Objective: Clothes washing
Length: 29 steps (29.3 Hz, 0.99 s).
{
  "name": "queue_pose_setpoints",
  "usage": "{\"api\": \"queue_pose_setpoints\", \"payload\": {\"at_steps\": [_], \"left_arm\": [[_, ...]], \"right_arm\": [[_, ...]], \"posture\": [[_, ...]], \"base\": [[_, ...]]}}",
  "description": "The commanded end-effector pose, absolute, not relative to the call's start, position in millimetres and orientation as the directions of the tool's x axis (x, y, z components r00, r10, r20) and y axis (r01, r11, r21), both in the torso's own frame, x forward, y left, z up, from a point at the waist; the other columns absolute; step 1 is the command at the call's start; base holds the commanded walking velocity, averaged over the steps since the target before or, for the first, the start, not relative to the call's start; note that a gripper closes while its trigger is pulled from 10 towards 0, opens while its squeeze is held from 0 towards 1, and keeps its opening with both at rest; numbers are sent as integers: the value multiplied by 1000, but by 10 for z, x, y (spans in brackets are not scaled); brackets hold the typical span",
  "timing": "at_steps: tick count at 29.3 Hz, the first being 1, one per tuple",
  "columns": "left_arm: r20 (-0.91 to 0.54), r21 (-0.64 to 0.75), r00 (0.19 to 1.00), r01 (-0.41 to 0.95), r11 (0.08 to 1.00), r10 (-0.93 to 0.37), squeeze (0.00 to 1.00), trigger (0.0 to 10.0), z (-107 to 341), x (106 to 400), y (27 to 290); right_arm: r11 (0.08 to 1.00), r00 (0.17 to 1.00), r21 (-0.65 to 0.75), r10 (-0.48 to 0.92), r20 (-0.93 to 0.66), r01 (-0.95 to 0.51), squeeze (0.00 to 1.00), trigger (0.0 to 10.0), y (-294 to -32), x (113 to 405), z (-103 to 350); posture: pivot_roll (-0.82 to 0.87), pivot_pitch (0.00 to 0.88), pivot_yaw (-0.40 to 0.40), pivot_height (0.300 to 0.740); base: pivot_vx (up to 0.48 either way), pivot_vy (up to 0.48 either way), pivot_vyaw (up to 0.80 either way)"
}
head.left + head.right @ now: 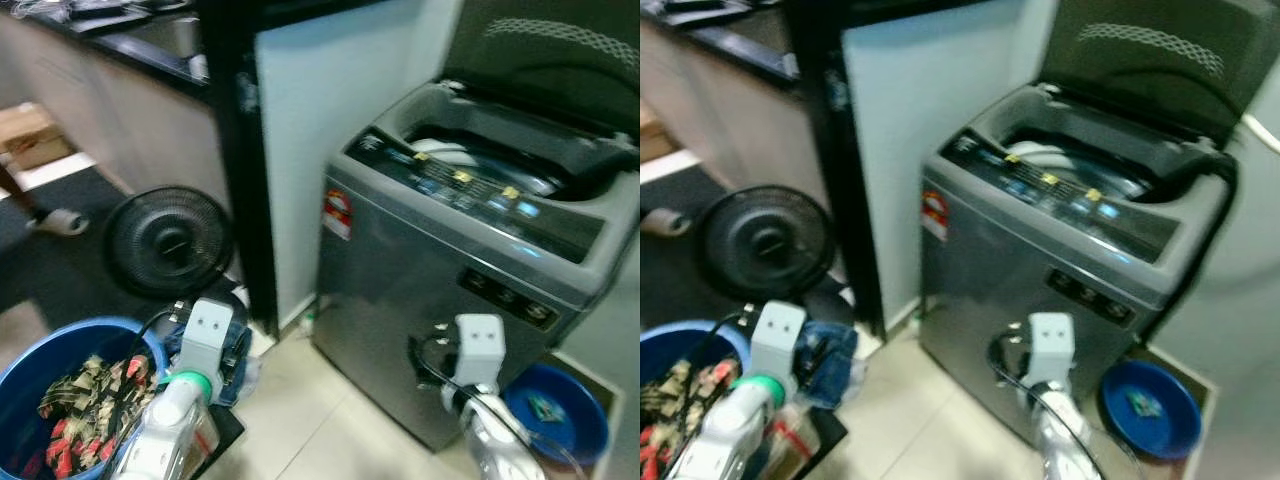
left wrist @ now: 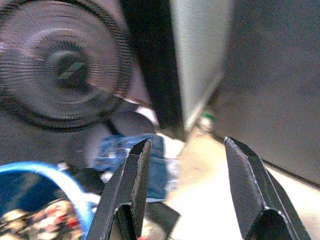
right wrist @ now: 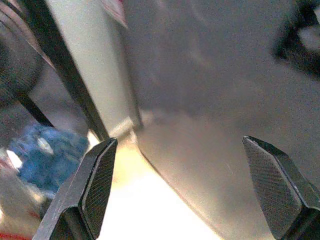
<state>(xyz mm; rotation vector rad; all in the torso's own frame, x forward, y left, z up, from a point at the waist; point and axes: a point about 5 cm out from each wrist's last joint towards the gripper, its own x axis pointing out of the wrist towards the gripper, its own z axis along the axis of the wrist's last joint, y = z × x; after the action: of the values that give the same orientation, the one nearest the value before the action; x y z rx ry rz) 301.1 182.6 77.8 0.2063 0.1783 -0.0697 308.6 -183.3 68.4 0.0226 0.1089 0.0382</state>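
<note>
Two grippers are hanging low in front of the robot, both empty, while the laundry is sitting off to its left. Farthest left, a blue bucket [image 1: 40, 360] is standing on the floor holding a patterned red and black garment [image 1: 85, 400], likely parked there so the clothes are within reach of the washer. Just beside it a blue cloth [image 1: 235, 355] is lying on the floor, and behind that a black fan [image 1: 168, 240] is leaning near a dark cabinet edge. The left gripper [image 2: 187, 190] is pointing forward and down toward the blue cloth, fingers spread apart and grasping nothing. Moving right, the washing machine [image 1: 430, 320] is standing with its lid [image 1: 1140, 50] raised, presumably left open for loading. The right gripper [image 3: 187, 190] is aiming at the machine's grey front panel, fingers wide apart and bare. Farthest right, a small blue basin [image 1: 555, 415] is resting on the floor by the machine's corner. Loading seems not yet begun.
</note>
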Motion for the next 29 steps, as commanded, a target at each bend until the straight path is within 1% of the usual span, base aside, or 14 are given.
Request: {"api": "queue_pose_setpoints", "payload": {"at_steps": [1,10,29], "left_arm": [[-192,197,980,87,977,-48,0,10000,737,3003,1818],[-171,206,985,74,976,-38,0,10000,763,3028,1845],[-163,192,986,74,979,-43,0,10000,757,3033,1775]], "right_arm": [[999,991,36,27,-132,-23,0,10000,-1868,3035,588],[999,993,33,21,-119,-17,0,10000,-1904,3045,593],[999,993,23,32,-110,-30,0,10000,-1897,3045,572]], "posture": [[26,27,13,740],[25,32,7,740],[22,38,4,740]], "base": [[0,0,794],[0,0,794],[0,0,794]]}}
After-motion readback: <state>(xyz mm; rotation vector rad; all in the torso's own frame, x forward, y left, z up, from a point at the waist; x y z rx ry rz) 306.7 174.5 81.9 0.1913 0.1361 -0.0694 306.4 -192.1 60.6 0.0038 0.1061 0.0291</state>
